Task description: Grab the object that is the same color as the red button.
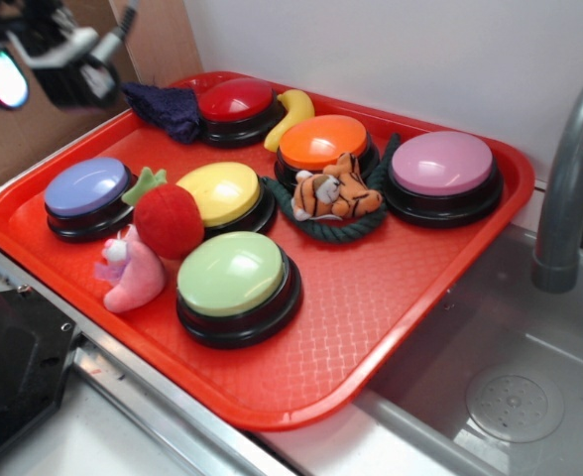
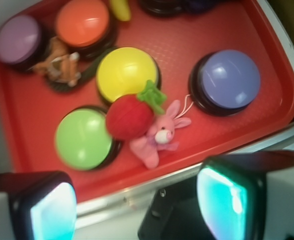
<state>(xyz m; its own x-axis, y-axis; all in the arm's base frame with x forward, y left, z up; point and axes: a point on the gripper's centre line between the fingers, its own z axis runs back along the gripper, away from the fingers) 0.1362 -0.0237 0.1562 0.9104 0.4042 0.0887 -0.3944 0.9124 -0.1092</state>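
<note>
Hiding part of the red button (image 1: 235, 100): blue cloth (image 1: 166, 108); hand (image 2: 137, 205) spread open, empty, fingertips cropped.

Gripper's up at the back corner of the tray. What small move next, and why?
Probably swing the open gripper forward over the fuzzy red plush strawberry, which matches the glossy red dome button. It lies untouched between the yellow dome button and pink plush bunny.

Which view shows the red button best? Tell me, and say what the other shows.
The exterior view: the red button sits whole at the tray's far edge, beside a dark blue cloth. The wrist view cuts it off at the top edge, showing only a dark base.
</note>
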